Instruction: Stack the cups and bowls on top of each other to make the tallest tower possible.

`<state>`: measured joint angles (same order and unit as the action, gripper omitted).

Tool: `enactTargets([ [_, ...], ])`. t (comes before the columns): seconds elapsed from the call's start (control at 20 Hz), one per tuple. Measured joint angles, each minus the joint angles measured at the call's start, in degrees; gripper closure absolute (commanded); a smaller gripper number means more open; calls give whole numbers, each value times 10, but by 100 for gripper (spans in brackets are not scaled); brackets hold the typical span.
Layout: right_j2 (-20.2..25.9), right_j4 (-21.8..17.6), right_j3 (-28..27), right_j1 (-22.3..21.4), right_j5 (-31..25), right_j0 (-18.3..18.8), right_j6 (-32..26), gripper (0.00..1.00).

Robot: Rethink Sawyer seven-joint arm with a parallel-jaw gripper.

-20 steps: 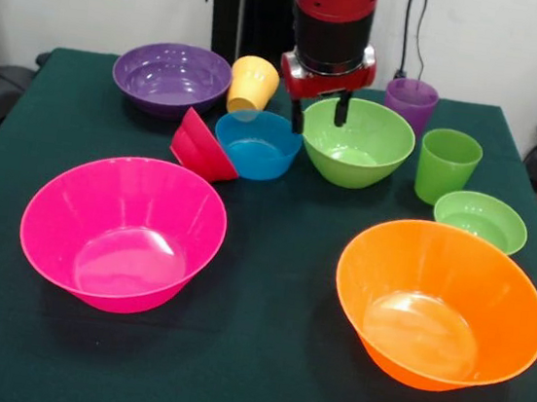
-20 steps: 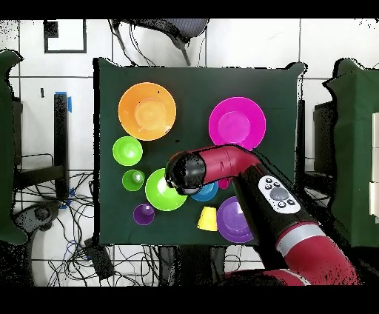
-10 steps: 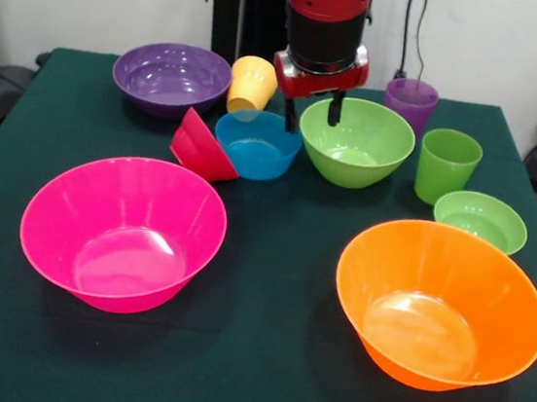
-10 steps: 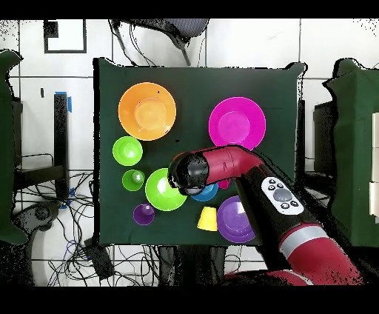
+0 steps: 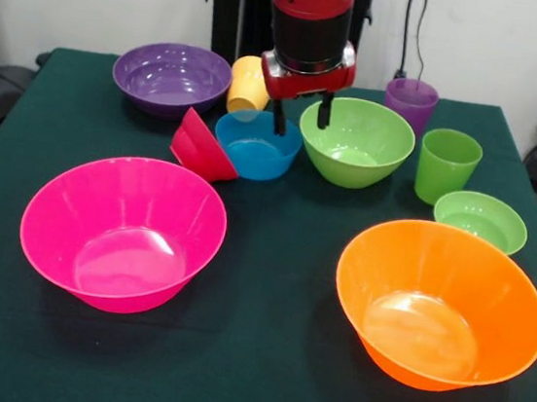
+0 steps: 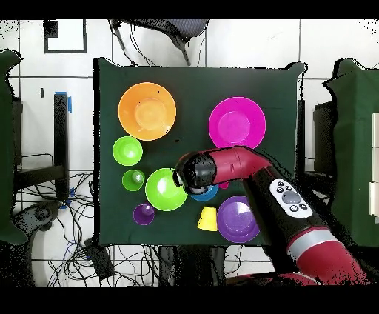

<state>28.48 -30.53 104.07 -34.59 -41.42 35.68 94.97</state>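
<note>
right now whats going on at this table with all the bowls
The red arm's end effector hangs open and empty above the gap between the blue bowl and the medium green bowl. Nothing is stacked: the pink bowl, orange bowl and purple bowl sit apart, and the red bowl leans tipped against the blue one.

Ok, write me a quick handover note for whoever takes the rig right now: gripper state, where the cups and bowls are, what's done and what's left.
Gripper: open, empty, hanging above the gap between the blue bowl and the medium green bowl.
Bowls: pink and orange upright at the table's front; purple bowl at the back; small light green bowl by the green cup; red bowl tipped on its side against the blue one.
Cups: yellow-orange cup tilted behind the blue bowl; purple cup upright at the back.
Done: nothing stacked yet.
Left: the whole tower.
</note>
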Motion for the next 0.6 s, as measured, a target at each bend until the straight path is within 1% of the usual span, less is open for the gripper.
enactTargets([
  [0.35, 1, 0, 0, 10, 16, 11, 0, 0],
  [0.6, 7, 1, 0, 25, 30, 17, 0, 0],
])
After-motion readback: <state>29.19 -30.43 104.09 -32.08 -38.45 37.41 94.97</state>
